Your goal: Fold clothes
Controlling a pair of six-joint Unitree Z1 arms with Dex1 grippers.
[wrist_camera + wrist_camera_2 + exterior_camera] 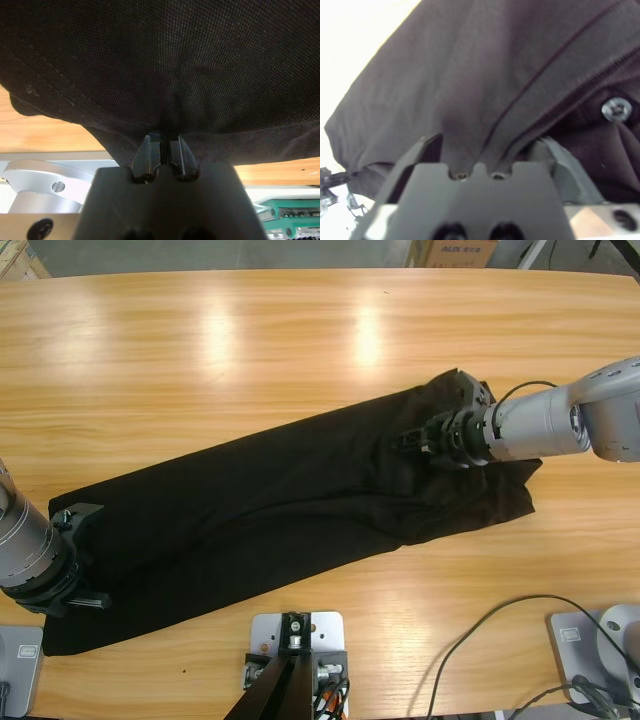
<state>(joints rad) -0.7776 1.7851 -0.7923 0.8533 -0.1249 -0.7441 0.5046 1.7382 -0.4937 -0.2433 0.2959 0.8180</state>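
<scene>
Jaws of the left gripper are pinched nearly together w/ a fold of the black polo shirt caught between them; in the left wrist view the knit fabric fills almost the whole frame above the jaws, w/ a stitched hem line running diag. at upper left and a strip of wooden desk showing under the cloth edge. Right gripper has its jaws spread wide, fabric bunched between them and over the gripper body; can't tell if they actually pinch it. A ribbed band and one small button sit just beside the right jaw in the right wrist view. From the high view, shirt lies as a long narrow band, diag. across the desk, from the lower-left corner area up toward right of centre. Left gripper is at the shirt's lower-left end, arm coming in from the left edge; right gripper is on the rumpled upper-right end, arm coming in from the right edge. A black cable loops on the desk at lower right.
</scene>
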